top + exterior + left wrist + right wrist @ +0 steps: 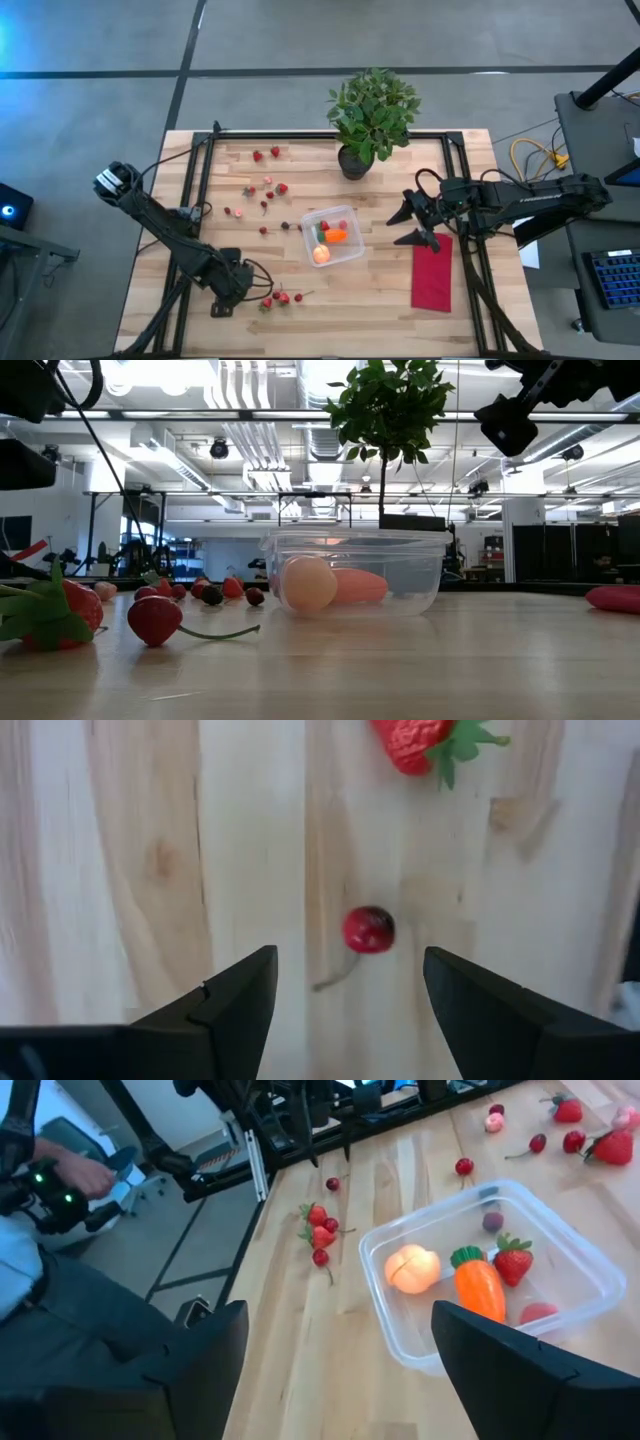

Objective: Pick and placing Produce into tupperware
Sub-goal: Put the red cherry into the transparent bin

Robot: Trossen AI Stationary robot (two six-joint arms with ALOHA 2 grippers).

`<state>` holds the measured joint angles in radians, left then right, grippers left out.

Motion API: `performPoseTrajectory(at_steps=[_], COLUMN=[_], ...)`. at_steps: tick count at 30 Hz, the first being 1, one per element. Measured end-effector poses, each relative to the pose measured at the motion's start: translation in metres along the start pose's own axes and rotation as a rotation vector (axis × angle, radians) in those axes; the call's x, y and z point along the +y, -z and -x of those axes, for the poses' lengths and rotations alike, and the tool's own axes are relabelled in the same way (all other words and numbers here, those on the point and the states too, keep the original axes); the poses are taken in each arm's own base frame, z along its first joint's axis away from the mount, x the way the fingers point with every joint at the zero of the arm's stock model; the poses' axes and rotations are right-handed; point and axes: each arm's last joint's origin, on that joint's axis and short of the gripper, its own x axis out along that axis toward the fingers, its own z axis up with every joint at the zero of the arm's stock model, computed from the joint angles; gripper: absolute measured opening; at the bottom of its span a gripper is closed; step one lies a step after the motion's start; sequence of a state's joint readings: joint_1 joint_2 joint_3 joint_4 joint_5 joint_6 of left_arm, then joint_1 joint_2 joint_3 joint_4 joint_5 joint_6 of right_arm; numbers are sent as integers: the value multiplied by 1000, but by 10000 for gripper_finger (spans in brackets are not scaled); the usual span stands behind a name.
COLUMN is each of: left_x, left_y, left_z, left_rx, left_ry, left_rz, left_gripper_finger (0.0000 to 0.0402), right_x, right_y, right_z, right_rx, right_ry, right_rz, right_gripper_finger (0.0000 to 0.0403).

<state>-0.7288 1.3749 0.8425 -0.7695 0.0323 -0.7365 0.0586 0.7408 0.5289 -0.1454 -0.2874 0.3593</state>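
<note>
The clear tupperware [334,237] sits mid-table and holds the round peach fruit [412,1268], the orange carrot [478,1286] and a strawberry [513,1264]. More strawberries [268,186] lie scattered on the far left of the table, and a small cluster [277,298] lies near the near edge. My left gripper [243,291] hovers open just left of that cluster; in its wrist view a small round red fruit with a stem [368,930] lies beyond its open fingers [350,990]. My right gripper [400,228] is open, right of the tupperware.
A potted leafy plant [370,118] stands at the far edge behind the tupperware. A red cloth [432,273] lies flat on the right, under the right arm. Black frame rails run along the table's sides. A person [40,1250] sits beyond the table's near edge.
</note>
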Motion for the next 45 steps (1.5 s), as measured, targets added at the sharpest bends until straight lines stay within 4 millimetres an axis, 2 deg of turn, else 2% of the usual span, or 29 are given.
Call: performPoseTrajectory(at_steps=[3,11,14,19,33,39,45], left_x=[0,2,2,2,2,-7,-10], left_y=[-1,1,1,-1,0,-1,-2], left_z=[-4,-10,-9,-8,-10,-17,-32], left_rx=[-10,12,13,-3,-2,10,37], left_ry=[-37,-50,-45,-56,-53,41,5], left_rz=[-92,-50,-35,-34,-35,-53,-87], left_gripper_finger=[238,238,238,238,238,238,238], right_x=[0,-2,-6,-9,-10,-10,-10], right_y=[0,3,10,22,23,23,23], right_z=[0,0,1,3,3,3,3], right_rx=[-2,32,93,214,221,220,220], right_ry=[0,21,108,144,156,157,156], right_rz=[27,112,71,14,-1,-1,-1], right_gripper_finger=[311,304,306,311,310,308,304])
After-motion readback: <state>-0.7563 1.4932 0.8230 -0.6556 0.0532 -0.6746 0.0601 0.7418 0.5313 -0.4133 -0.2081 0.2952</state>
